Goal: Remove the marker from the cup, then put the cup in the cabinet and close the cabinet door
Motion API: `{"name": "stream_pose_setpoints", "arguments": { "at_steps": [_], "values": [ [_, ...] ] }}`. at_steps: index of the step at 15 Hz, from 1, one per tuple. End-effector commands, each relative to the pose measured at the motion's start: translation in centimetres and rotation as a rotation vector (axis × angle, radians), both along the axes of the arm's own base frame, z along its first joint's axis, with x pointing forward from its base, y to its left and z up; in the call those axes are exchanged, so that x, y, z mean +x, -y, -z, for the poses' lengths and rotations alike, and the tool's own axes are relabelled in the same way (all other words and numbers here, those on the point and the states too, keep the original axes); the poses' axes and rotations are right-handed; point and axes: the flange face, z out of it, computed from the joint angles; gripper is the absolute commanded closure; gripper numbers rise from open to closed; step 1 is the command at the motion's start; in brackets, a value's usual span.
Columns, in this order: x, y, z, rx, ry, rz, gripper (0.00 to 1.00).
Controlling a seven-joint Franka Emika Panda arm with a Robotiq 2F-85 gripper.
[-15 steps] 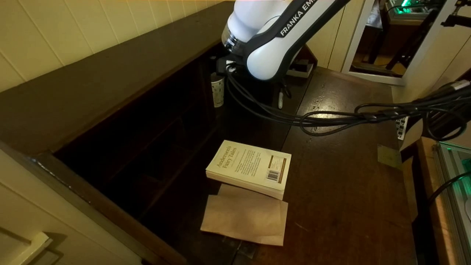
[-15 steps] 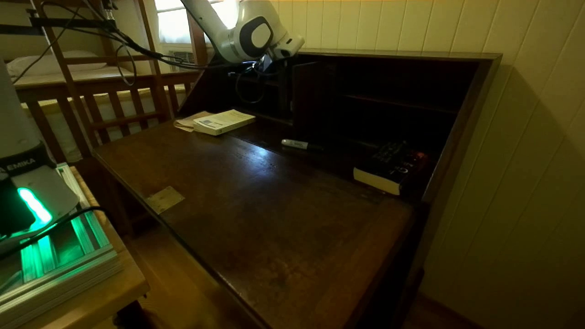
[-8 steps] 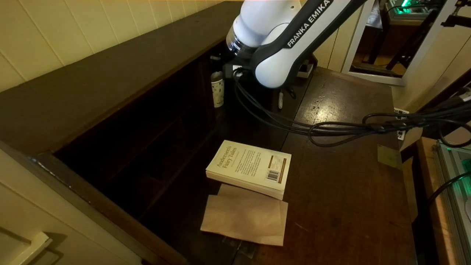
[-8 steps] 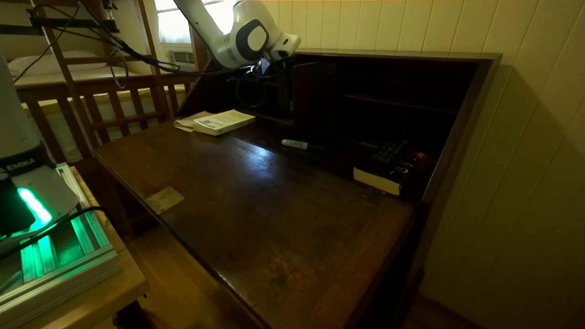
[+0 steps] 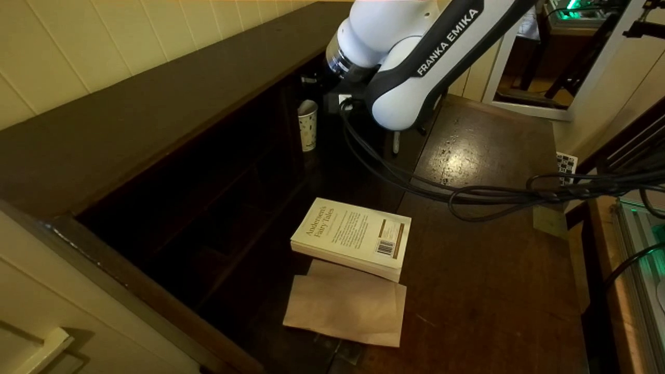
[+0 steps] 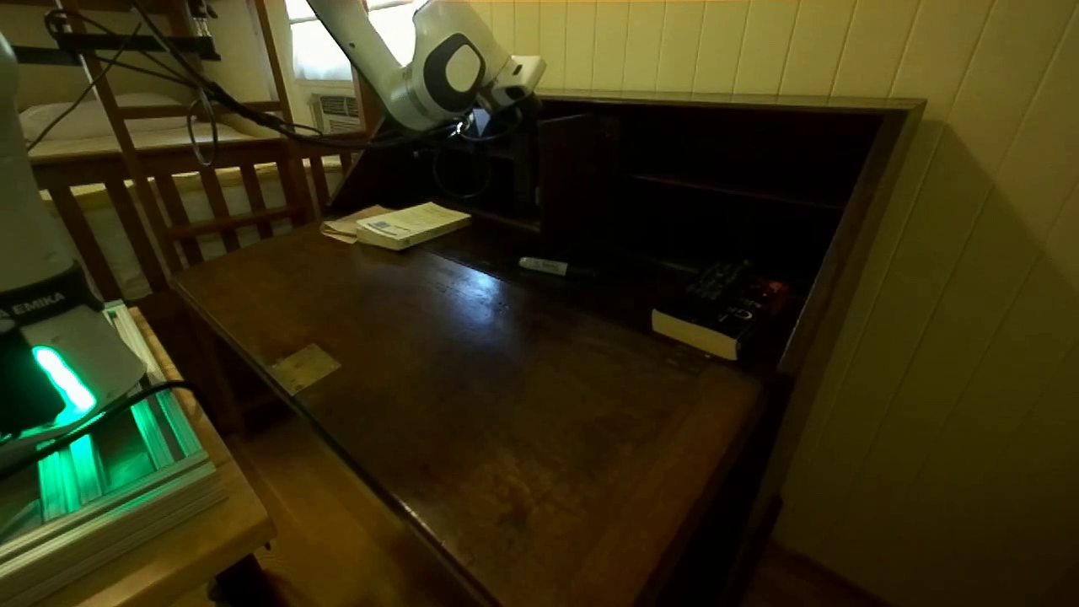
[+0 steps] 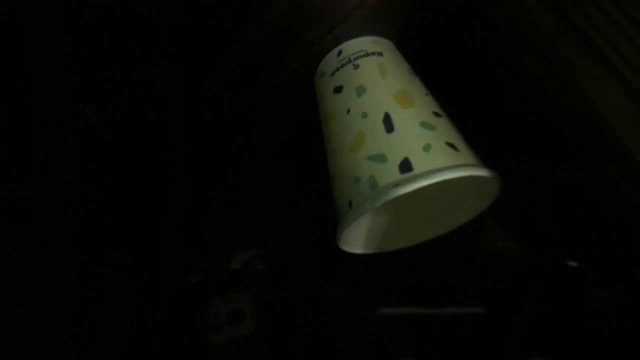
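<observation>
Across the dark desk [image 6: 472, 396], the marker [image 6: 542, 266] lay loose while the cup [image 5: 307, 127] stood upright, unmoved, at or just inside the mouth of the cabinet [image 5: 171, 98], its door [image 6: 565, 173] open. Over the last second the arm [image 5: 397, 106] had backed off, so probably only the door remained, though I couldn't tell whether the gripper [image 5: 310, 80] was parted or clenched. Lettering read "Repurpose" on the cup, "Andersen's Fairy Tales" on the book [image 5: 353, 236], "FRANKA EMIKA" on the arm.
</observation>
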Motion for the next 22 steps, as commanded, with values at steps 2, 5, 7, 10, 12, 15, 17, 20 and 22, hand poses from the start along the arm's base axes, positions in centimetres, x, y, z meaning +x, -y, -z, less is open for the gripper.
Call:
{"name": "stream_pose_setpoints", "arguments": {
  "at_steps": [2, 5, 7, 10, 12, 15, 17, 20, 22],
  "values": [
    [-1.9, -2.2, -1.8, -0.032, -0.005, -0.095, 0.03],
    [-3.0, -2.7, -2.1, -0.054, -0.039, -0.146, 0.01],
    [-3.7, -3.2, -2.1, -0.065, -0.061, -0.175, 0.0],
    [-4.7, -4.7, -2.2, -0.074, -0.087, -0.222, 0.0],
    [-5.1, -5.0, -2.5, -0.081, -0.094, -0.231, 0.0],
    [-5.9, -5.7, -2.8, -0.103, -0.124, -0.256, 0.0],
    [-6.4, -6.1, -3.0, -0.125, -0.159, -0.259, 0.0],
    [-7.2, -6.3, -3.5, -0.146, -0.209, -0.249, 0.0],
    [-7.8, -6.2, -4.0, -0.156, -0.238, -0.242, 0.0]
  ]
}}
